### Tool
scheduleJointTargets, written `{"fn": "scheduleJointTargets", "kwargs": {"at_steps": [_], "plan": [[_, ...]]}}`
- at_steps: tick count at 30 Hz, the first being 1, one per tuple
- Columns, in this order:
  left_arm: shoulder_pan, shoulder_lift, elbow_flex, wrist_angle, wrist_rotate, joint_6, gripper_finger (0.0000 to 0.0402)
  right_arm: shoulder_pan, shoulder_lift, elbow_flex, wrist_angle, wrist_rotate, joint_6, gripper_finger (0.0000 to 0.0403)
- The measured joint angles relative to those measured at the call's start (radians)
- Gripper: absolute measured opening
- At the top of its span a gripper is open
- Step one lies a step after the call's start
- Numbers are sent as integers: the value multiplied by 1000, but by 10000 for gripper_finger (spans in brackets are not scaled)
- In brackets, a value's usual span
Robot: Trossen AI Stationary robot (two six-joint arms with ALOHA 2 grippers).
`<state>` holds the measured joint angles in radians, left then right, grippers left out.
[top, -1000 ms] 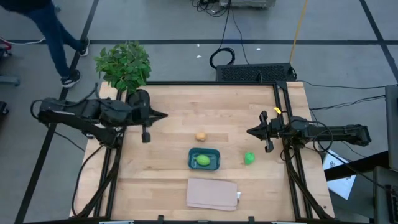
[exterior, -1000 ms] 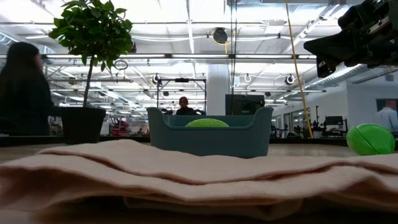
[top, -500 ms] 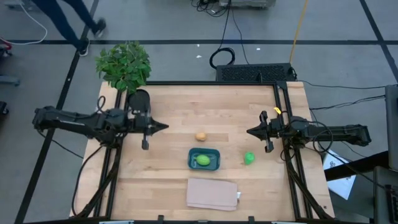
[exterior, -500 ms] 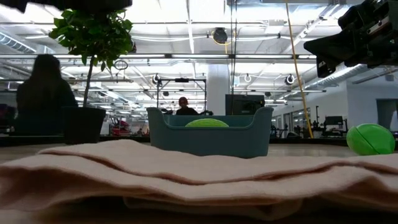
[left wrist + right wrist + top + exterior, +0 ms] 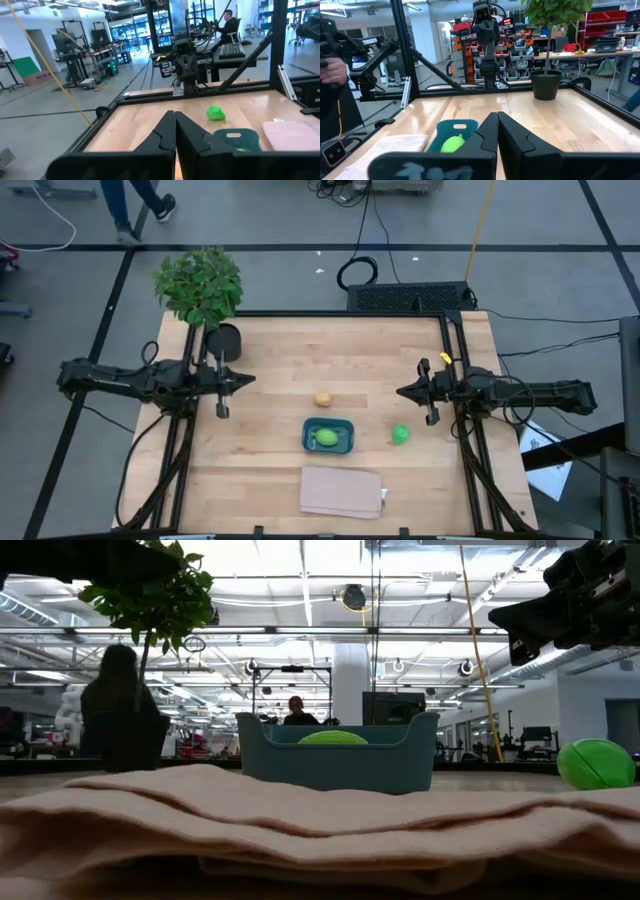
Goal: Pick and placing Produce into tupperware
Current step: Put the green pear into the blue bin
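Across the pale wooden bench (image 5: 270, 350), framed by black rails, both dark arms reach inward from opposite sides. A leafy green plant in a black pot (image 5: 200, 288) stands at the far left corner, and a flat beige folded cloth (image 5: 342, 491) lies at the near edge. Just beyond the cloth sits the small teal-blue plastic tupperware (image 5: 329, 435), low-walled and rounded, with one bright green lime-like fruit (image 5: 326, 439) already inside. A second bright green fruit (image 5: 401, 434) rests on the bare wood just to the right of the container, and the little orange-tan fruit (image 5: 323, 399) sits just behind it, toward the middle of the bench.

The left gripper (image 5: 248, 380) hovers above the left side, fingers pressed together and holding nothing; the right gripper (image 5: 403, 392) hovers on the right side, likewise closed and empty.

What the next pick turns on, I judge, is nearness: the loose green fruit lies just in front of and below the right gripper's tip, toward the near edge, so that arm is plainly closer. The orange-tan fruit sits between the two arms, about midway. It is roundish, but the loose green fruit is oval, with a long axis to line up on.

Only the overhead view shows the orange-tan fruit. The table-level view hides it behind the cloth and container, yet shows the fruit rising just above the tupperware's rim.
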<state>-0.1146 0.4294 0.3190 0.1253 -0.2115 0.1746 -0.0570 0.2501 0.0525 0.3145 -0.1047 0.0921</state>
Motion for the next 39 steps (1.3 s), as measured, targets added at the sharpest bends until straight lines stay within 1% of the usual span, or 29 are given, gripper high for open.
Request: {"fn": "scheduleJointTargets", "kwargs": {"at_steps": [5,10,13,17,23,29,33,36,39], "plan": [[0,-22,-58,-6,0,3,0,0,0,0,-2,0,0,0],[1,-20,-131,43,-2,9,0,0,0,0,-21,-1,-2,0],[8,-20,-136,46,0,10,0,0,0,0,-43,-1,-3,0],[10,-20,-136,45,32,8,1,0,2,0,-44,-1,-16,0],[10,-19,-136,45,36,12,19,0,6,0,-41,-2,-54,3],[10,-18,-135,44,36,23,28,0,31,0,13,-2,-55,6],[10,-18,-135,43,36,38,24,0,78,33,-15,-2,-43,1],[10,-18,-135,41,36,47,20,0,126,89,-6,-8,-41,1],[10,-18,-134,35,36,50,13,0,176,156,-46,-31,-52,1]]}}
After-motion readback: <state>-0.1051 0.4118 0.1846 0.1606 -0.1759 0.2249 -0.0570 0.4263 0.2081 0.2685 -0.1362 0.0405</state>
